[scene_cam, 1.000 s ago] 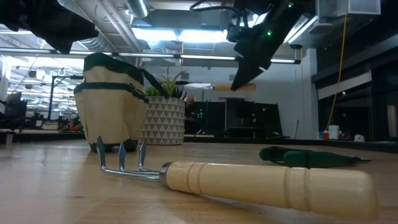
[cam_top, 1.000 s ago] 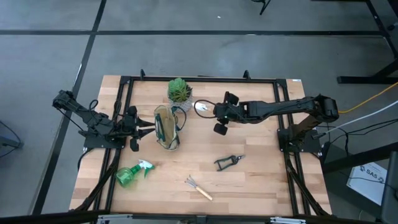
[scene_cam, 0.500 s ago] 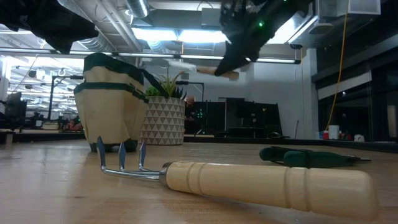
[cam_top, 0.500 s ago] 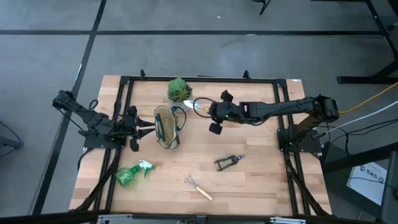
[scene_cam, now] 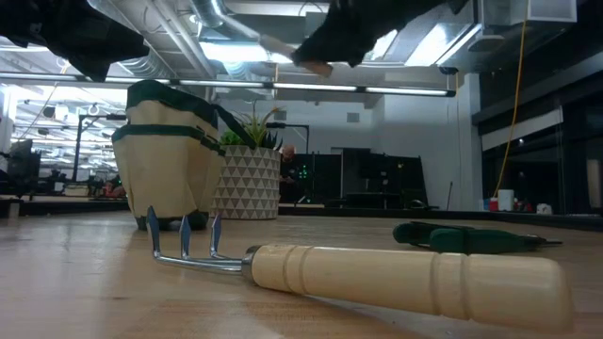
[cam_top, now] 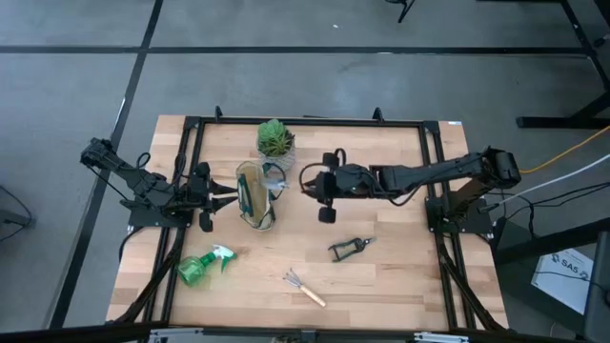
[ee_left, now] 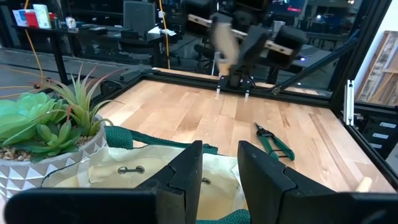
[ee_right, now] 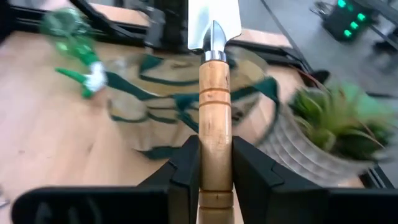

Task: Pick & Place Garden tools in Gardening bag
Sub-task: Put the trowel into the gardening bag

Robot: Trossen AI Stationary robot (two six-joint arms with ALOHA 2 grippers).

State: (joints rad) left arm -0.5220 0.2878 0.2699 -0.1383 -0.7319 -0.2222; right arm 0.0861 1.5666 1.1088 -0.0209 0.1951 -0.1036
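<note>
The cream gardening bag point(cam_top: 255, 195) with green trim stands upright at the table's middle left; it also shows in the low view point(scene_cam: 170, 151). My right gripper point(cam_top: 311, 179) is shut on the wooden-handled trowel point(ee_right: 214, 93), high above the table just right of the bag; the trowel's metal blade point(cam_top: 277, 175) reaches over the bag's right rim. My left gripper point(cam_top: 232, 197) is at the bag's left side, its fingers nearly together over the bag's rim point(ee_left: 221, 211). The shears point(cam_top: 351, 248), the mini rake point(cam_top: 303, 288) and the green spray bottle point(cam_top: 202, 265) lie on the table. My left gripper comes level from the table's left, both fingers above the bag's left rim point(ee_left: 219, 214), at its outer side. The rim is not between the fingers. The bag stands on the table. My right gripper pinches the trowel's wooden handle point(ee_right: 215, 146) between its two fingers, at the handle's rear half. The fingers come from the table's right and lie along the handle. The trowel sticks out ahead of them, blade toward the bag, lifted clear of the table.
A potted green plant point(cam_top: 275, 140) in a white patterned pot point(scene_cam: 250, 179) stands just beyond the bag. The rake point(scene_cam: 377, 273) and shears point(scene_cam: 471, 235) lie in the near half of the table. A black frame point(cam_top: 305, 122) borders the table.
My right gripper has carried the trowel toward the table's left and upward, from right of the plant to beside the bag. The blade now reaches over the bag's right rim. The grip on the handle has stayed shut.
</note>
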